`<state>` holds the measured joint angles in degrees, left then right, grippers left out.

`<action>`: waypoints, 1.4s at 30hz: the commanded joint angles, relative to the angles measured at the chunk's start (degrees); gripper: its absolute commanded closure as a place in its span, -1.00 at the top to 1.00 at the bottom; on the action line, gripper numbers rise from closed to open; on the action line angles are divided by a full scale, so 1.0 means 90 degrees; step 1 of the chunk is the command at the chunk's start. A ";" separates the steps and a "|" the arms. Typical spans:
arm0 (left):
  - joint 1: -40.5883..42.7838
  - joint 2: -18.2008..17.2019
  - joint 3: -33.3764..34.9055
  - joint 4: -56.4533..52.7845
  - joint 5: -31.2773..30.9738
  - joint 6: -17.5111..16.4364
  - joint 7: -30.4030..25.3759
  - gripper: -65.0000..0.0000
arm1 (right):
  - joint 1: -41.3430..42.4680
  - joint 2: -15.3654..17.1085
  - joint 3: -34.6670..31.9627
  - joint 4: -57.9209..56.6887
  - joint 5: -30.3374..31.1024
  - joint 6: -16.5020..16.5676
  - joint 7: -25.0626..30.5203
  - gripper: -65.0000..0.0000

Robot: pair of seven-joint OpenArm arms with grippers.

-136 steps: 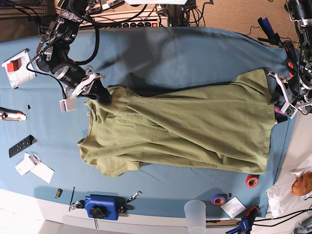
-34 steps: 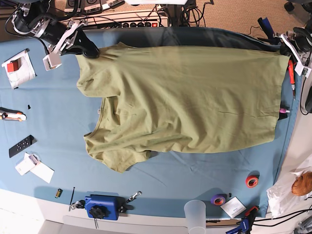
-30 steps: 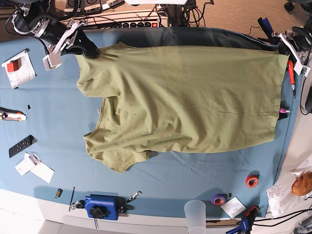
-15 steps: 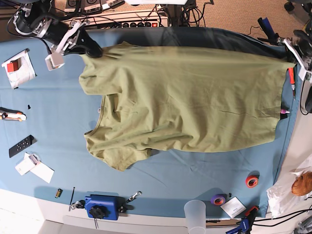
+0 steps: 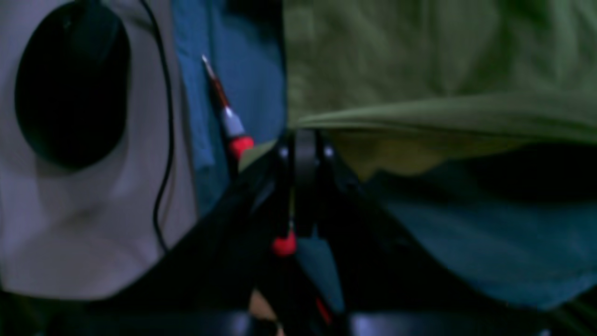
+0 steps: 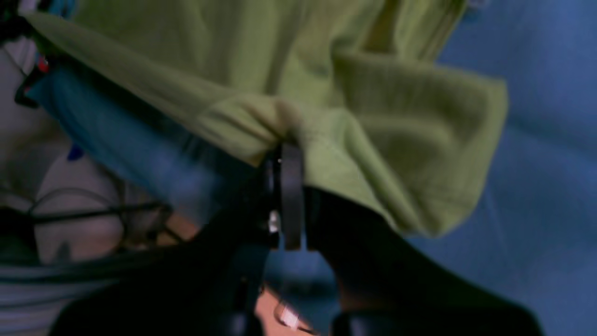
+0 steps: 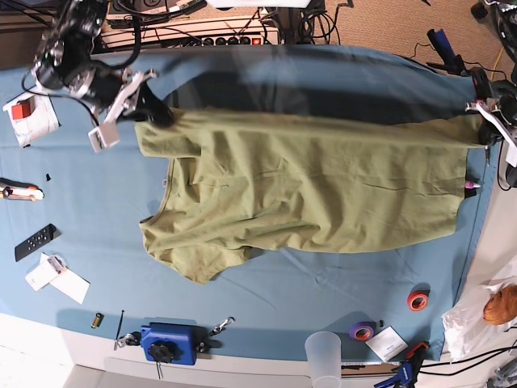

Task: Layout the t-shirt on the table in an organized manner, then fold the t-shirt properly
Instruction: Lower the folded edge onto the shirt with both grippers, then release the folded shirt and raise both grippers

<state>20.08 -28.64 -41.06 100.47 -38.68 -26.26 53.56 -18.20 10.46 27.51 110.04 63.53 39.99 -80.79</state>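
The olive-green t-shirt lies stretched wide across the teal table, collar end to the left and hem to the right. My right gripper is shut on its far sleeve corner, and the wrist view shows bunched fabric pinched at the closed tips. At the right table edge, my left gripper is shut on the far hem corner. Its closed tips hold the t-shirt's edge well above the cloth. The near sleeve lies rumpled at the front left.
A white box, a pen, a remote and paper cards sit at the left. Along the front are a blue clamp block, a plastic cup, purple tape and red tape. A red-tipped tool lies by the right edge.
Both grippers have come toward the front and up, carrying the t-shirt's far edge away from the table's back edge. The near half of the t-shirt has stayed put.
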 commanded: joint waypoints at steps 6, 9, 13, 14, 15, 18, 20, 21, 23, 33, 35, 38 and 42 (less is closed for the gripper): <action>-0.0641 -0.0148 -0.0078 -0.0554 0.0053 -0.0160 -0.0248 -1.00 | 0.0838 0.0073 -0.0291 -0.1022 -0.0262 0.0001 0.0088 -1.00; -0.0959 -0.0143 -0.0078 -0.0770 -0.0005 -0.0427 -0.0306 -1.00 | 0.1226 0.0073 -0.0525 -0.1428 -0.0265 0.0001 0.0088 -1.00; -0.1243 -0.0085 -0.0075 -0.1010 -0.0012 -0.0425 -0.0483 -1.00 | 0.1598 0.0073 -0.0852 -0.1540 -0.0680 0.0001 0.0333 -1.00; -0.1304 -0.0061 -0.0075 -0.1088 -0.0012 -0.0425 -0.0486 -1.00 | 0.1678 0.0073 -0.0925 -0.1540 -0.0877 0.0001 0.0483 -1.00; -0.1348 -0.0036 -0.0063 -0.1158 -0.0015 -0.0427 -0.0493 -1.00 | 0.1756 0.0073 -0.0998 -0.1540 -0.1115 0.0001 0.0614 -1.00; -0.1433 -0.0032 0.0270 -0.1411 0.0015 -0.0425 -0.0534 -1.00 | 0.1989 0.0073 -0.1224 -0.1540 -0.1749 0.0001 0.0826 -1.00; -0.1520 -0.0032 0.0695 -0.1613 0.0257 -0.0425 -0.0712 -1.00 | 0.2113 0.0073 -0.1355 -0.1579 -0.1999 0.0001 0.0993 -1.00; -0.1554 -0.0032 0.0916 -0.1671 0.0508 -0.0408 -0.0950 -1.00 | 0.2154 0.0073 -0.1409 -0.1593 -0.2093 0.0001 0.1061 -1.00; -0.1632 -0.0029 0.1299 -0.1707 0.0976 -0.0044 -0.1336 -1.00 | 0.2239 0.0070 -0.1494 -0.1673 -0.2239 0.0001 0.1226 -1.00; -0.2115 -0.0027 0.1758 -0.1707 0.1763 0.0658 -0.1375 -1.00 | 0.2880 0.0070 -0.1552 -0.2977 -0.2805 0.0001 0.2023 -1.00; -0.2108 -0.0007 0.1758 -0.1707 0.1778 0.0658 -0.1338 -1.00 | 0.3028 0.0073 -0.1552 -0.3101 -0.2807 0.0001 0.2025 -1.00; -0.2110 0.0002 0.1758 -0.1707 0.1775 0.0624 -0.1341 -1.00 | 0.3211 0.0073 -0.1552 -0.3169 -0.2805 0.0001 0.1982 -1.00; -0.2106 0.0002 0.1758 -0.1707 0.1775 0.0585 -0.1341 -0.93 | 0.3274 0.0073 -0.1552 -0.3169 -0.2800 0.0001 0.1817 -1.00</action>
<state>2.02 -27.40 -24.75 84.25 -22.94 -21.26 42.54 9.96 10.31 13.32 80.62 37.54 40.14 -65.39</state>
